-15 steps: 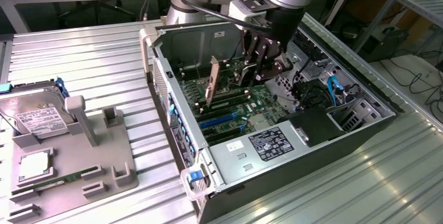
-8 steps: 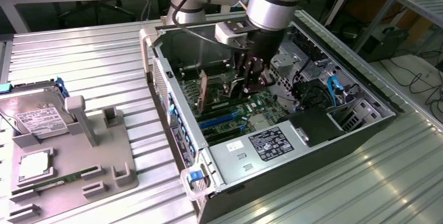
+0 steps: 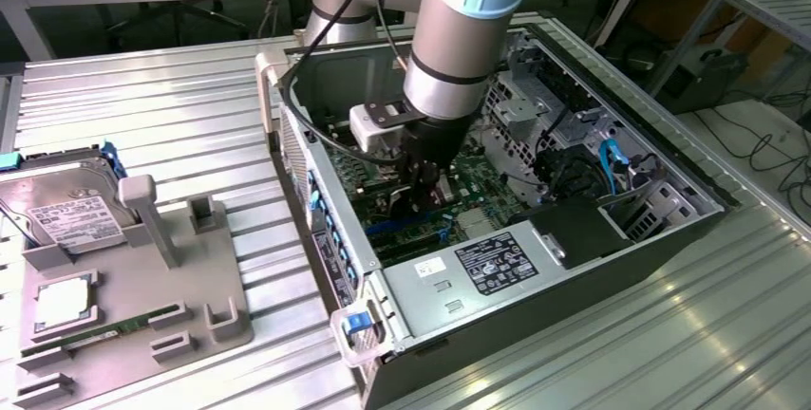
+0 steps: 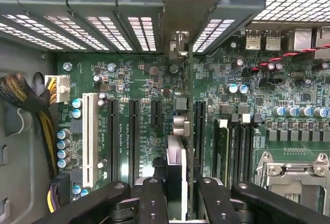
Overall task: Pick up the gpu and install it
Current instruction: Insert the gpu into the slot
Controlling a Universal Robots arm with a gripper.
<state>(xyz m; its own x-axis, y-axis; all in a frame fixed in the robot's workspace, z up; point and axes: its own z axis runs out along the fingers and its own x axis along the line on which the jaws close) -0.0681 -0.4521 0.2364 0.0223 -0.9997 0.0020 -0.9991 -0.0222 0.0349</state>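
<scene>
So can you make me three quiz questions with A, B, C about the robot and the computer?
1. Where is the gripper?
A. Down inside the open computer case
B. Over the hard drive
C. On the wooden desk

2. What colour is the big board inside the case?
A. Red
B. Green
C. Yellow

3. What is the gripper doing with the gpu?
A. It left it on the metal table
B. It is pushing it with one finger
C. It is holding it between its fingers

Answers:
1 A: in the exterior view the gripper reaches into the computer case, away from the hard drive on the exterior view's left.
2 B: the wrist view shows the board is green.
3 C: the gpu stands edge-on between the black fingers, over the slots.
</scene>
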